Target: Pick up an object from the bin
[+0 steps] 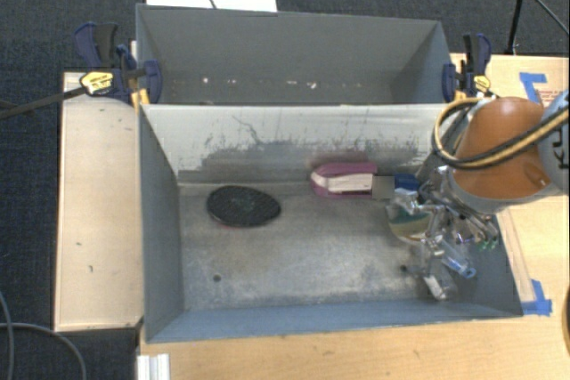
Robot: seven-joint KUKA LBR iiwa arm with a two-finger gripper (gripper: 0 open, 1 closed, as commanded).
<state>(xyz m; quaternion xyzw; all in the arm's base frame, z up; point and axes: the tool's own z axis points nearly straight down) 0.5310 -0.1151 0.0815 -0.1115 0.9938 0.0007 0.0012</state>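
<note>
Grey bin [165,227] fills my screen; my hand [435,276] sits low by its right wall, over a small clutter [405,225]. Apart or together, I cannot tell. A purple block [343,178] lies at the back wall, a black disc [243,206] toward the left.

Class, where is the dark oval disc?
In the camera view, the dark oval disc lies left on the floor by the back wall, left of the pink block.
</note>
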